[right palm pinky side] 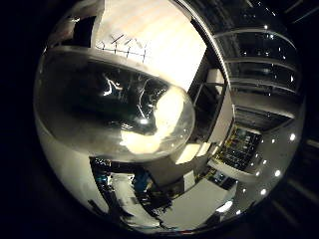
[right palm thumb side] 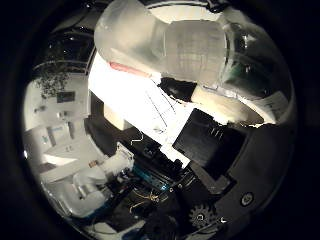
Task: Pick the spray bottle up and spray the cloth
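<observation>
in the little finger side view you have the spray bottle (right palm pinky side: 114,112) pressed close against the palm, its clear rounded body with a dark inside and bright glints filling the picture from nine o'clock to the centre, a pale whiteboard (right palm pinky side: 149,40) with scribbled marks behind it at twelve o'clock. in the thumb side view the bottle's frosted neck sits at twelve to one o'clock, with the hand (right palm thumb side: 220,150) at five o'clock, its white and black fingers curled round the bottle, over a cluttered room.
</observation>
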`<move>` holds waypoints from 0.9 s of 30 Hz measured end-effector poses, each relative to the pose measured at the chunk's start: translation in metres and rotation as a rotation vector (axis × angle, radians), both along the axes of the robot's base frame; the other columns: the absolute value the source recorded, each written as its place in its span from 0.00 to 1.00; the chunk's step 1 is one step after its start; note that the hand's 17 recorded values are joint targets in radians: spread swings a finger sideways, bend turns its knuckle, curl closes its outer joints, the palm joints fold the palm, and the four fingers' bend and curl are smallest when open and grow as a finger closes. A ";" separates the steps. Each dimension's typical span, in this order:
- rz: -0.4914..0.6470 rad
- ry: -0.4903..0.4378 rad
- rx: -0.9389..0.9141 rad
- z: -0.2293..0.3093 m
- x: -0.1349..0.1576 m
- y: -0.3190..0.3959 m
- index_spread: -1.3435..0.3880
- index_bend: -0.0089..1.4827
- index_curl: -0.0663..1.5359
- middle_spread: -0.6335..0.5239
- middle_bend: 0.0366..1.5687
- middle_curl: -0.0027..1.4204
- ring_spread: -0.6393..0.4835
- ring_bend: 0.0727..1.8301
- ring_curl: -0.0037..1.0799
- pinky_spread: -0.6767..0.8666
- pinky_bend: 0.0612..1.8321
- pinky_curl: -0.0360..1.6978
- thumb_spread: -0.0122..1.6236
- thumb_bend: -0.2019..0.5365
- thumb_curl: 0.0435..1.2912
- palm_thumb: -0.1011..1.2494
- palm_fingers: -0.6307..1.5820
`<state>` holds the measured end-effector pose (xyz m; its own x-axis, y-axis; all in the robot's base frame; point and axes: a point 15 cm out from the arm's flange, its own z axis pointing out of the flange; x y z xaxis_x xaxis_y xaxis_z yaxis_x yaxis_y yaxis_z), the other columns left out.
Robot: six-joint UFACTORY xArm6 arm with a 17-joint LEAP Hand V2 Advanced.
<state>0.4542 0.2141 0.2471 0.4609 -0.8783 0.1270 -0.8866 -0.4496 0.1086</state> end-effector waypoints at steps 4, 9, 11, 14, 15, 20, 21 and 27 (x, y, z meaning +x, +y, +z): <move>0.011 0.043 -0.055 -0.021 0.000 0.003 0.68 0.81 0.47 0.50 0.87 0.41 0.44 0.79 0.56 0.32 0.52 0.80 0.56 0.25 0.62 0.87 0.83; 0.015 0.070 -0.095 -0.043 0.000 0.004 0.68 0.81 0.47 0.50 0.87 0.41 0.44 0.79 0.57 0.32 0.53 0.80 0.56 0.25 0.63 0.87 0.83; 0.016 0.074 -0.108 -0.049 0.001 0.001 0.68 0.81 0.47 0.50 0.87 0.41 0.44 0.79 0.57 0.32 0.53 0.80 0.56 0.25 0.62 0.87 0.83; 0.016 0.075 -0.110 -0.050 0.001 0.001 0.68 0.81 0.47 0.50 0.87 0.41 0.44 0.80 0.56 0.32 0.53 0.80 0.56 0.25 0.62 0.86 0.83; 0.015 0.075 -0.110 -0.050 0.001 0.000 0.68 0.81 0.47 0.50 0.87 0.41 0.44 0.80 0.56 0.32 0.53 0.80 0.56 0.25 0.63 0.86 0.83; 0.012 0.076 -0.110 -0.049 0.003 -0.004 0.68 0.81 0.47 0.50 0.87 0.41 0.44 0.79 0.57 0.32 0.53 0.80 0.56 0.26 0.63 0.86 0.83; 0.012 0.076 -0.110 -0.049 0.003 -0.004 0.68 0.81 0.47 0.50 0.87 0.41 0.44 0.79 0.57 0.32 0.53 0.80 0.56 0.26 0.63 0.86 0.83; 0.016 0.063 -0.101 -0.040 0.005 -0.005 0.68 0.81 0.47 0.50 0.87 0.41 0.44 0.80 0.57 0.32 0.53 0.80 0.56 0.26 0.63 0.86 0.83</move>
